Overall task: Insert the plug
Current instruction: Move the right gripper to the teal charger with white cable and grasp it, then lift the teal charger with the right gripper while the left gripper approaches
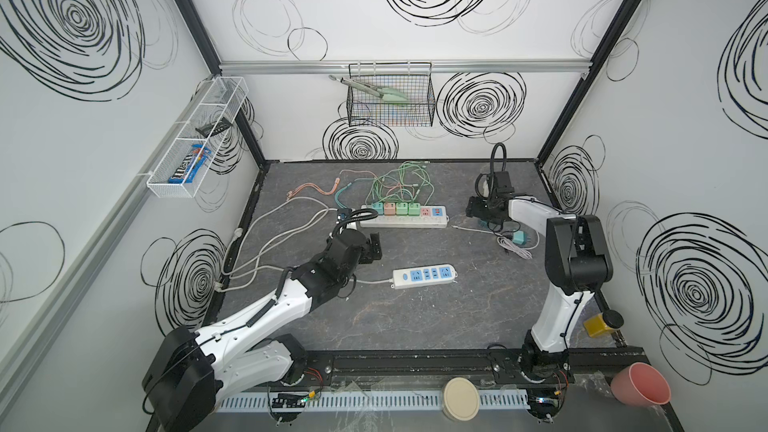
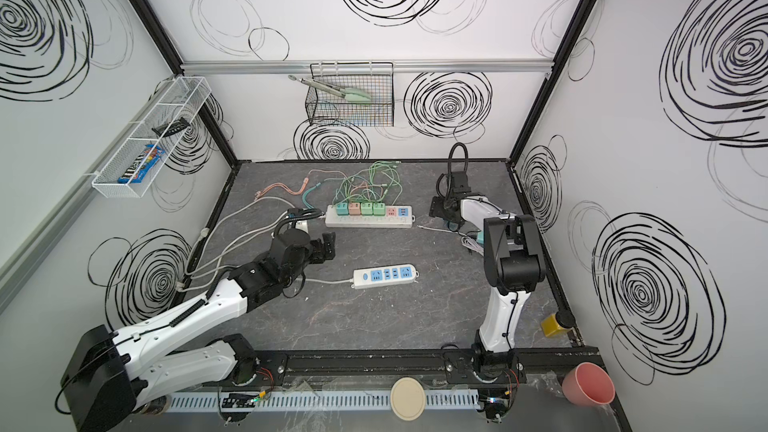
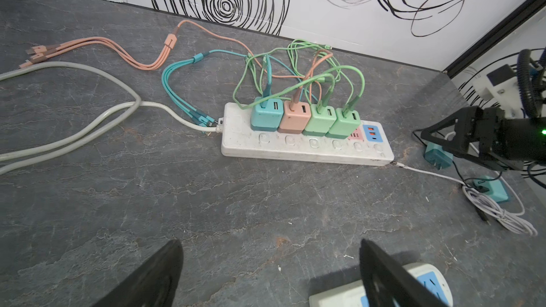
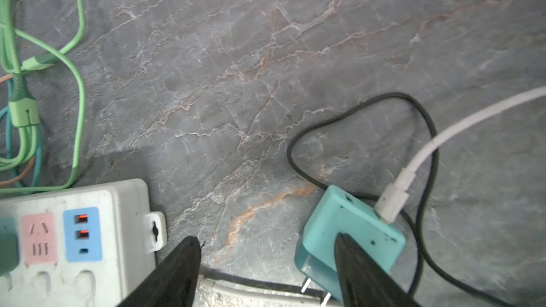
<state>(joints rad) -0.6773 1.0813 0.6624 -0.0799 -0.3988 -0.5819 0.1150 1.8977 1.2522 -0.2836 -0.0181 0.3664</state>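
Left arm (image 1: 266,309) outstretched, jaws wide; right arm (image 1: 559,313) bent down, jaws apart.

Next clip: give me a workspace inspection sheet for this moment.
Surface: dark marbled tabletop.
Job's things: teal plug lying loose, prongs exposed; long power strip, four chargers in, pink socket free.
Clutter: small power strip; pink cup and round lid past the front rail.
Grippers: left gripper open, empty; right gripper open, one finger over the plug.
Cables: coloured leads tangled behind the long strip; white cable in the plug.
Surroundings: scribble-patterned walls, wire basket, wire shelf.
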